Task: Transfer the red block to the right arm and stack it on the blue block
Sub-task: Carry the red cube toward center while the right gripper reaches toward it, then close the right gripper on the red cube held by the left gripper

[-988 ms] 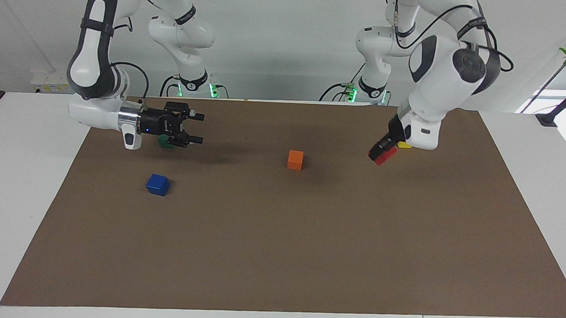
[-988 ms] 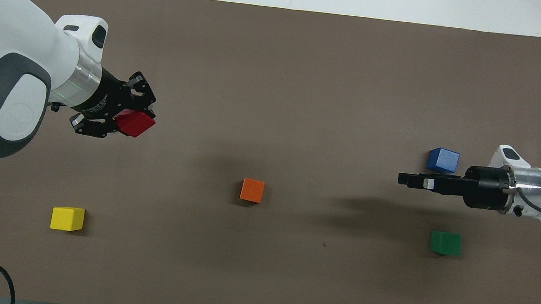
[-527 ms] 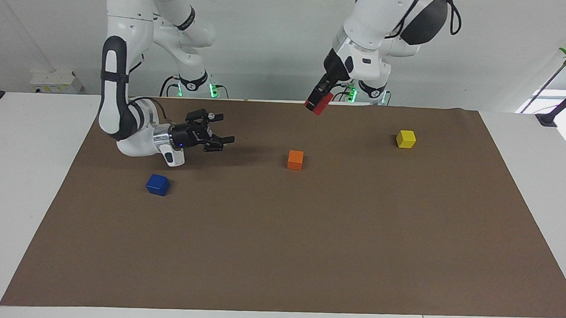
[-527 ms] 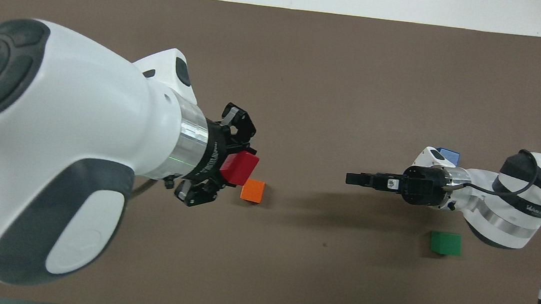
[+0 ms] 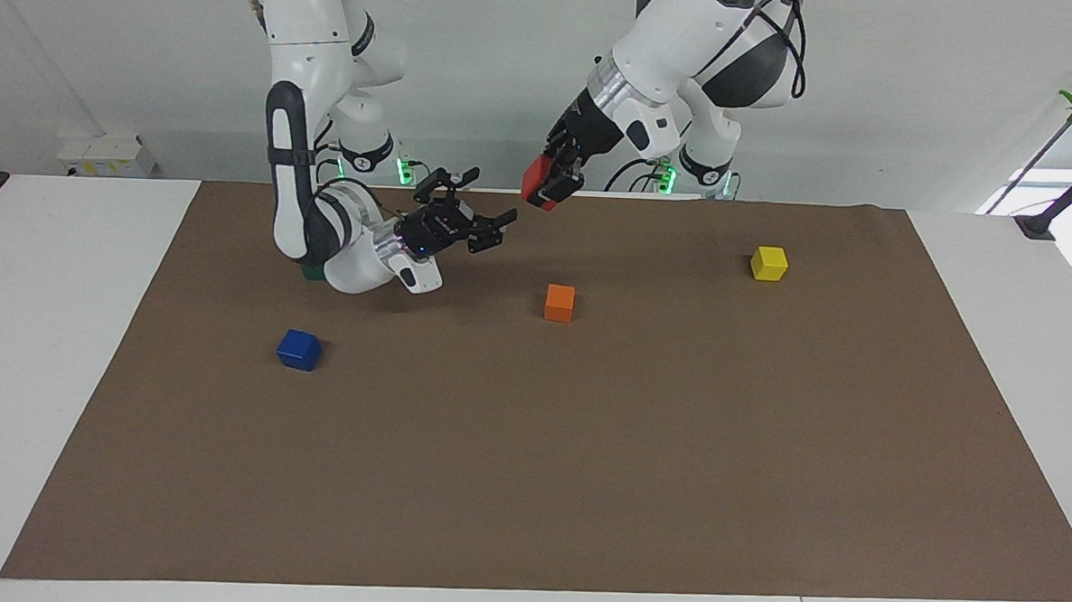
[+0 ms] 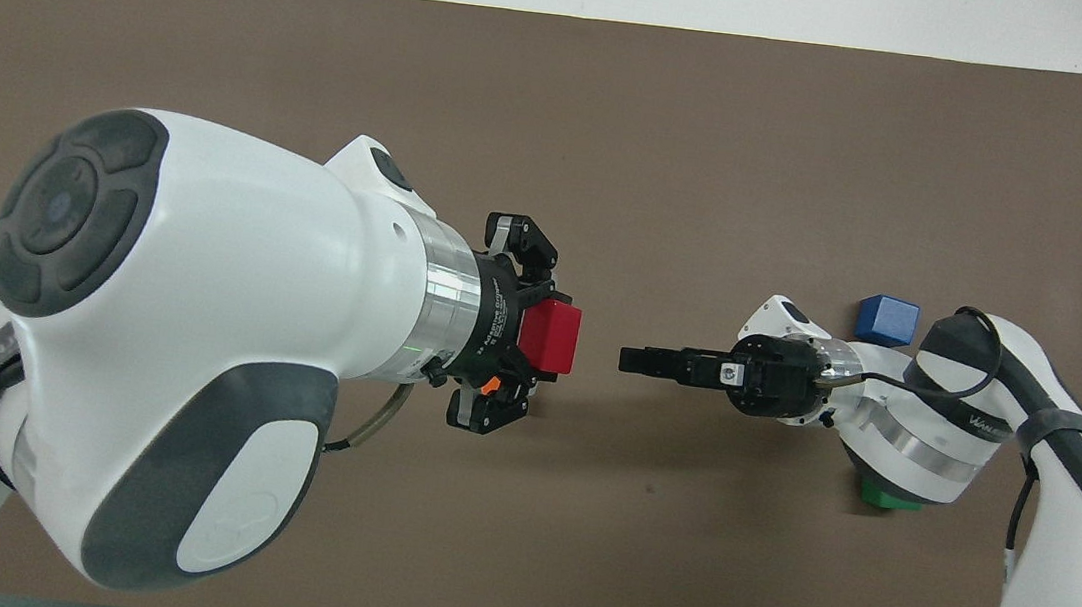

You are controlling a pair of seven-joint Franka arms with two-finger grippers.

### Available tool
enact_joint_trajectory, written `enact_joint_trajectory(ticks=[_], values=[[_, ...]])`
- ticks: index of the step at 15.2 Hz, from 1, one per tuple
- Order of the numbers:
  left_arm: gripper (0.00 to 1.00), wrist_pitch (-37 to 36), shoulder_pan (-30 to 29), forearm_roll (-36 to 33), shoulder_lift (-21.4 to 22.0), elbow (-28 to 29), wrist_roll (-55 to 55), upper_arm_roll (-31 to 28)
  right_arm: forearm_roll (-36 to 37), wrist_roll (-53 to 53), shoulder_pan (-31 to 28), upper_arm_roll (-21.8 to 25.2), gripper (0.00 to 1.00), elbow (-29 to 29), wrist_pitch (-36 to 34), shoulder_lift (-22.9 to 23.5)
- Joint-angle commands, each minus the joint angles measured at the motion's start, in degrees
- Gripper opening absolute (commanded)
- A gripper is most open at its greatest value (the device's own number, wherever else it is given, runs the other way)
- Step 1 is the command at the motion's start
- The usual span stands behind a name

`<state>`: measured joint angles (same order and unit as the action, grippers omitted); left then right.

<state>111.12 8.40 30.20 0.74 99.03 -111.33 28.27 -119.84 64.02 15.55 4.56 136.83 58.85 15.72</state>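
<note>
Red block (image 5: 536,178), one: pinched in the left gripper (image 5: 555,177), raised in the air over the middle of the brown mat (image 5: 582,484), its free face turned toward the right arm (image 5: 323,201).

Right gripper (image 5: 483,226), one: fingers spread, raised just short of the red block and apart from it; handover not yet made.

Blue block (image 5: 299,349), one: resting on the mat toward the right arm's end, nothing on it; stacking not yet done.

Risks, judged: the spread fingers may meet the red block off-centre or strike a corner, since the two grippers do not look squarely lined up in the facing view. Should the left gripper let go before the right has closed, the block would likely fall to the mat. A skewed grip would likely carry over into a crooked or toppled stack.

Other cubes, one each: orange block (image 5: 559,302), mid-mat; yellow block (image 5: 768,262), toward the left arm's end; green block (image 6: 886,496), mostly hidden under the right arm.

Arms, two.
</note>
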Motion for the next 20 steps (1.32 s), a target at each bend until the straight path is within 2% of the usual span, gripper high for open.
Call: enact_joint_trajectory(ticks=[1, 3, 6, 8, 11, 16, 18, 19, 20], values=[[0.0, 1.9, 0.48, 1.97, 3.92, 4.59, -0.91, -0.59, -6.61, 1.99, 4.03, 0.1, 1.0, 0.99, -6.45, 3.16], [0.0, 1.73, 0.56, 1.97, 3.92, 4.59, -1.0, -0.59, -9.79, 1.99, 6.15, 0.01, 1.0, 0.81, -8.13, 4.31], [0.0, 1.38, 1.17, 1.97, 3.92, 4.59, -1.09, -0.59, -11.38, 2.17, 7.73, -0.17, 1.0, -1.03, -12.43, 8.7], [0.0, 1.11, 1.53, 1.97, 4.36, 4.85, -1.17, -0.59, -11.9, 2.17, 7.74, -0.95, 1.0, -1.21, -12.62, 8.8], [0.0, 1.29, 2.5, 2.06, 5.76, 7.48, -0.91, -0.59, -18.14, 1.73, 8.0, -4.47, 1.0, -2.26, -11.92, 8.71], [0.0, 1.03, 3.38, 2.06, 7.17, 9.69, -0.73, -0.59, -19.38, 1.73, 9.4, -4.47, 0.99, -2.62, -10.69, 8.71], [0.0, 0.59, 3.38, 2.06, 7.35, 9.6, -0.65, -0.59, -19.38, 1.99, 9.76, -4.47, 0.89, -2.53, -10.6, 8.62], [0.0, 0.41, 3.38, 2.06, 7.35, 9.69, -0.65, -0.59, -19.47, 2.08, 10.19, -4.47, 0.77, -2.44, -10.43, 8.62], [0.0, 0.06, 3.38, 2.06, 7.35, 9.69, -0.65, -0.59, -19.47, 2.17, 10.28, -4.47, 0.51, -2.36, -9.99, 8.62]])
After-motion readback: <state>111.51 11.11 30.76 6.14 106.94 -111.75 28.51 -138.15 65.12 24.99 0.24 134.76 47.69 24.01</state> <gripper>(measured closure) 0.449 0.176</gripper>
